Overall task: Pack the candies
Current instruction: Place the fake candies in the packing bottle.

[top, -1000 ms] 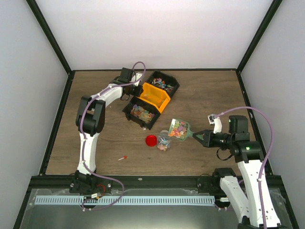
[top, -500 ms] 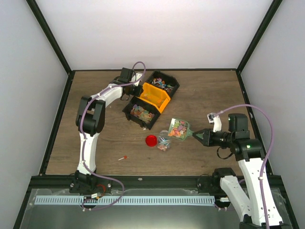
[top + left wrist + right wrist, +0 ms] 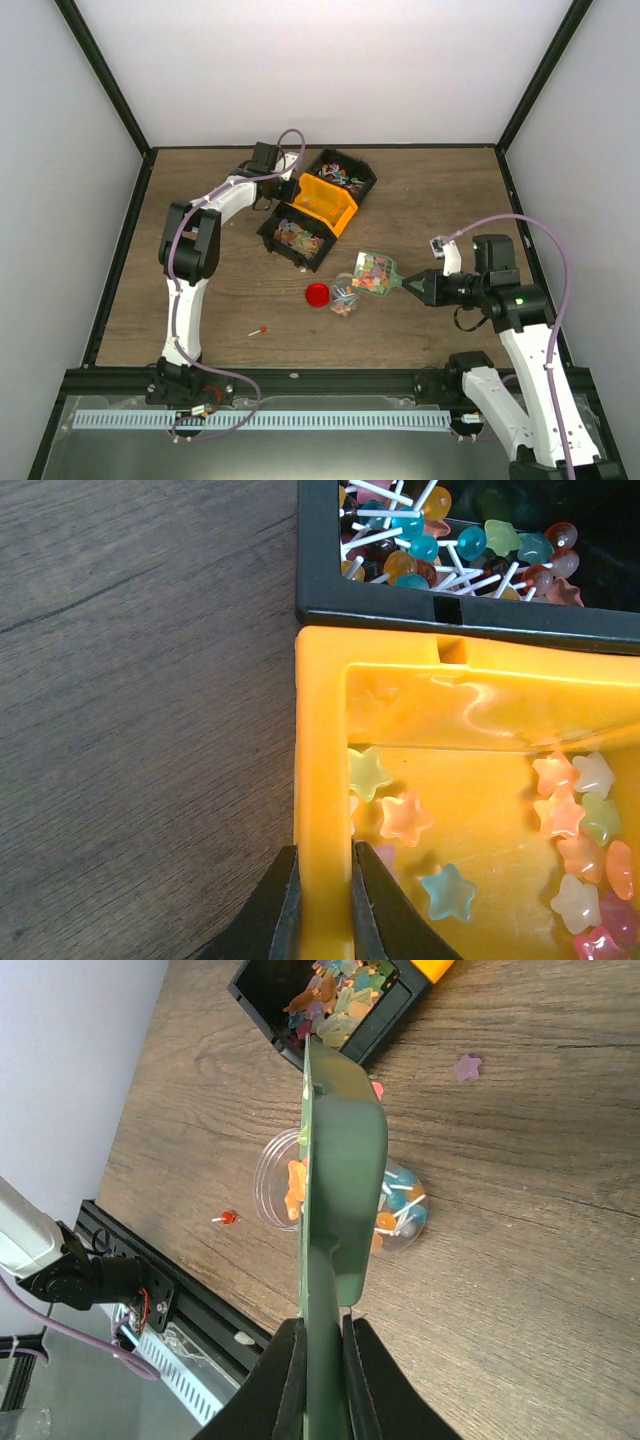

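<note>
My right gripper (image 3: 412, 287) is shut on the handle of the green scoop (image 3: 375, 270), which holds multicoloured star candies (image 3: 372, 272) and is tilted on edge over the clear jar (image 3: 343, 297). In the right wrist view the scoop (image 3: 340, 1150) stands edge-on above the jar (image 3: 272, 1175), with orange candies (image 3: 296, 1185) at its lip and lollipops (image 3: 400, 1215) inside the jar. My left gripper (image 3: 323, 880) is shut on the wall of the yellow bin (image 3: 323, 730), which holds star candies (image 3: 405, 817).
A red lid (image 3: 317, 294) lies left of the jar. A black bin of lollipops (image 3: 340, 172) and a black bin of star candies (image 3: 295, 238) flank the yellow bin (image 3: 325, 203). A stray lollipop (image 3: 259, 331) and a purple star (image 3: 467, 1065) lie on the table.
My right gripper has hardly moved, keeping the scoop over the jar. The left arm has not moved.
</note>
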Robot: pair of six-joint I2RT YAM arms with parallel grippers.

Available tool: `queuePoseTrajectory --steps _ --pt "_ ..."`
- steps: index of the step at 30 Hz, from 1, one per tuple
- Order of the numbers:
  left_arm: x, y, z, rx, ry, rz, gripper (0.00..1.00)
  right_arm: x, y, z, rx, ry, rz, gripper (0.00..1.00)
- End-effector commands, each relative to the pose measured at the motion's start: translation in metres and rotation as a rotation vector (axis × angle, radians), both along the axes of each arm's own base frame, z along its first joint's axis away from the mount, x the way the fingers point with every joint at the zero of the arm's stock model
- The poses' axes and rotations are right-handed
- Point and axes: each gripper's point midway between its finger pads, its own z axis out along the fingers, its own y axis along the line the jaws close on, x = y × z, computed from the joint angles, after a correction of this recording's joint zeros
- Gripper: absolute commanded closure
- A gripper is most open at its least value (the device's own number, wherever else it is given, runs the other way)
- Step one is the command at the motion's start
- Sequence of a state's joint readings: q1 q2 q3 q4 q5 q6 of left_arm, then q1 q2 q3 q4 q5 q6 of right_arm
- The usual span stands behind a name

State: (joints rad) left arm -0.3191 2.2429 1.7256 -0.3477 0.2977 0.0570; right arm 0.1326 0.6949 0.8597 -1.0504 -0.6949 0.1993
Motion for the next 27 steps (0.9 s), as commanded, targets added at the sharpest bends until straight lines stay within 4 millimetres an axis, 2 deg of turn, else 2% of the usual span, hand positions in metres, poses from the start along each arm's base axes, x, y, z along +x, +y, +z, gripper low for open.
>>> queuePoseTrajectory --steps 1,16,27 --pt "-0.0232 0.0078 -0.0599 0.061 0.134 -0.007 0.96 0.0025 -0.001 0.0199 -0.015 -0.06 -0.001 0.99" --pt "-0.0228 0.0093 -0.0614 0.058 0.134 -0.006 0.96 0.0064 -0.0012 0.0278 -0.03 -0.057 -0.001 0.99" --pt "-0.0231 0.0129 -0.0637 0.059 0.136 0.0 0.96 0.0075 0.0047 0.0237 -0.059 -0.028 0.017 0.99"
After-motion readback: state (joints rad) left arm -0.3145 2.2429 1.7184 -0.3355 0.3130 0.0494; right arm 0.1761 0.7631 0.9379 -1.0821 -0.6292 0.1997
